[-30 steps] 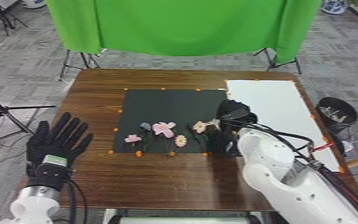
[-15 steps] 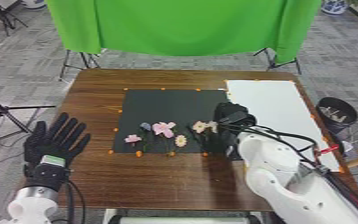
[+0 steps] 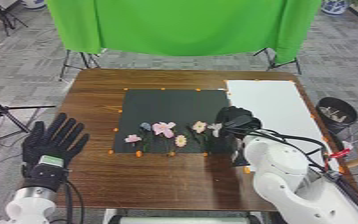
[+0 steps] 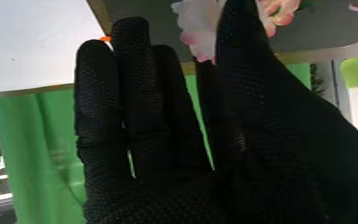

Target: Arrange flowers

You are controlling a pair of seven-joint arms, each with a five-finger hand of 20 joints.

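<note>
My right hand (image 3: 238, 120) is over the right edge of the black board (image 3: 175, 106), its straight fingers just beside a pale flower (image 3: 215, 128). To the left of that flower, pink flowers (image 3: 163, 129) and a bluish one (image 3: 145, 127) lie in a row on the board's near part, stems toward me. In the right wrist view the hand (image 4: 149, 125) has straight fingers, and a white-pink flower (image 4: 196, 25) shows partly behind the thumb. My left hand (image 3: 51, 142) is at the table's left side, palm up with fingers spread.
A white board (image 3: 269, 102) lies to the right of the black one, partly under the right arm. Orange markers (image 3: 139, 153) line the boards' edges. A dark bin (image 3: 337, 110) stands off the table's right side, and a green cloth (image 3: 184, 27) hangs behind the table.
My right hand has shifted slightly to the right, and more of the pale flower and the stems beside it can be seen. My left hand has drifted slightly left.
</note>
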